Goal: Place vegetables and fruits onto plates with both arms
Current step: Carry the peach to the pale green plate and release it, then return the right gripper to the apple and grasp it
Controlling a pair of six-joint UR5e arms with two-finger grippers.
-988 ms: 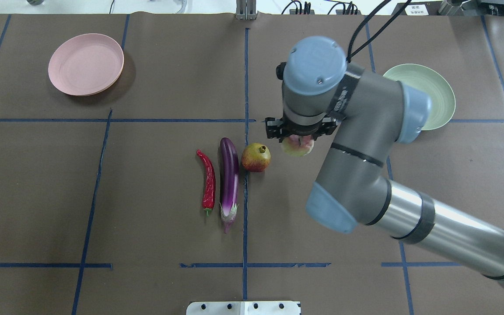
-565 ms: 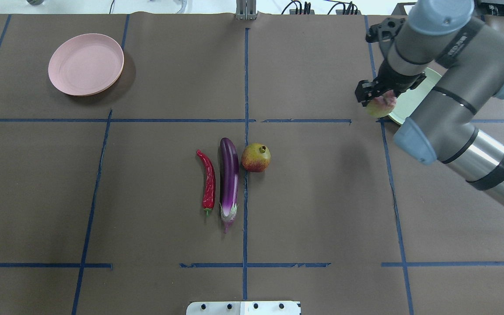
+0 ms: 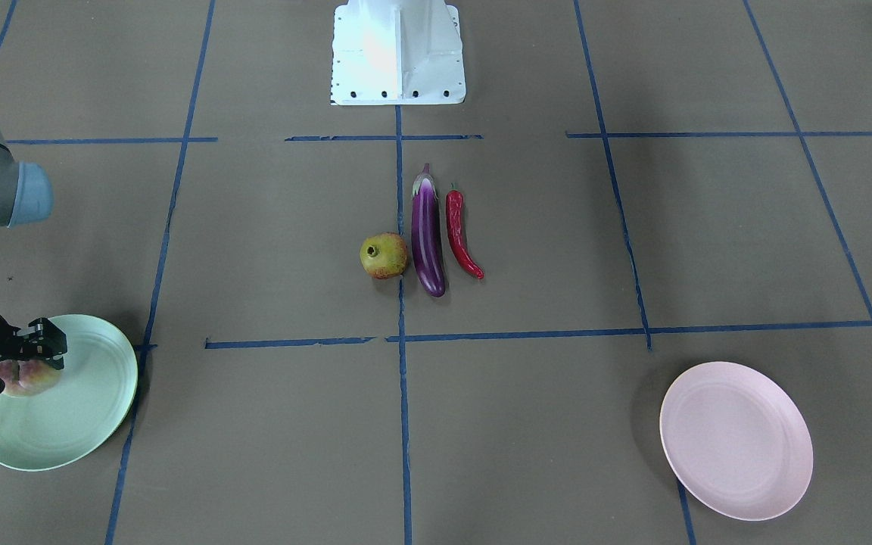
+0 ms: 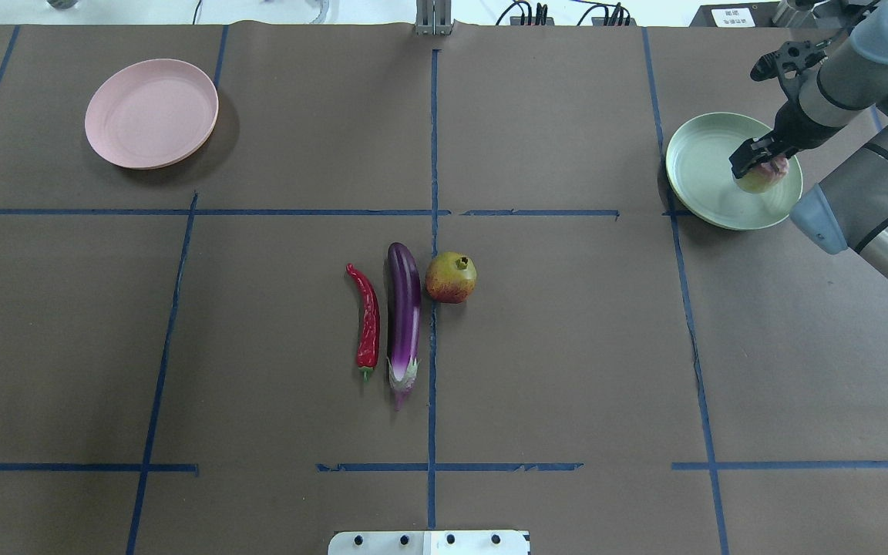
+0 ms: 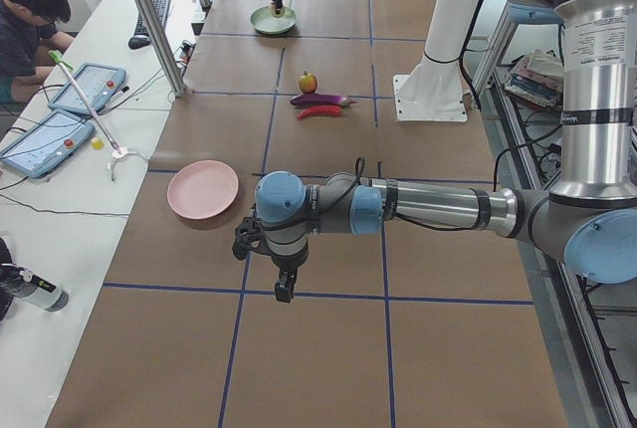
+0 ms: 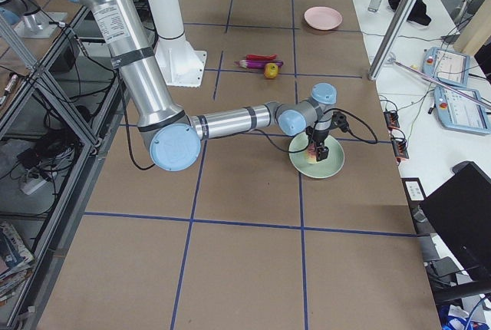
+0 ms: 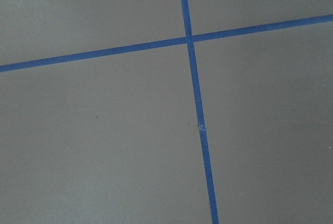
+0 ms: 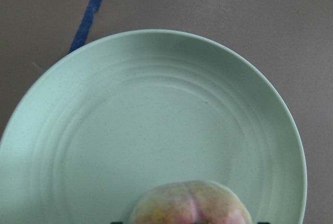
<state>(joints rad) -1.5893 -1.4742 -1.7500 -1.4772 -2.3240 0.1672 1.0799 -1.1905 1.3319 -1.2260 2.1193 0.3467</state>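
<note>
Clamping the peach (image 4: pixel 758 182), the right gripper (image 4: pixel 758 167) hangs over the green plate (image 4: pixel 702 162). Pomegranate (image 4: pixel 451 278), eggplant (image 4: pixel 404 308) and chili (image 4: pixel 368 324) lie in a row mid-table, well apart from the pink plate (image 4: pixel 151 116). Whether the left gripper (image 5: pixel 284 289) is apart or together cannot be told.

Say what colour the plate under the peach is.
The plate is pale mint green, clearest in right wrist view.

The right grey metallic tube-segment arm (image 4: pixel 868 193) extends forward and outward, wrist angled down. The right black 2-finger gripper (image 4: pixel 758 166) points downward, its fingers clamped on the pinkish-cream peach (image 8: pixel 191 206). The left grey metallic tube-segment arm (image 5: pixel 438 207) lies horizontal. The left black 2-finger gripper (image 5: pixel 285 289) points down; its finger state cannot be determined.
</note>
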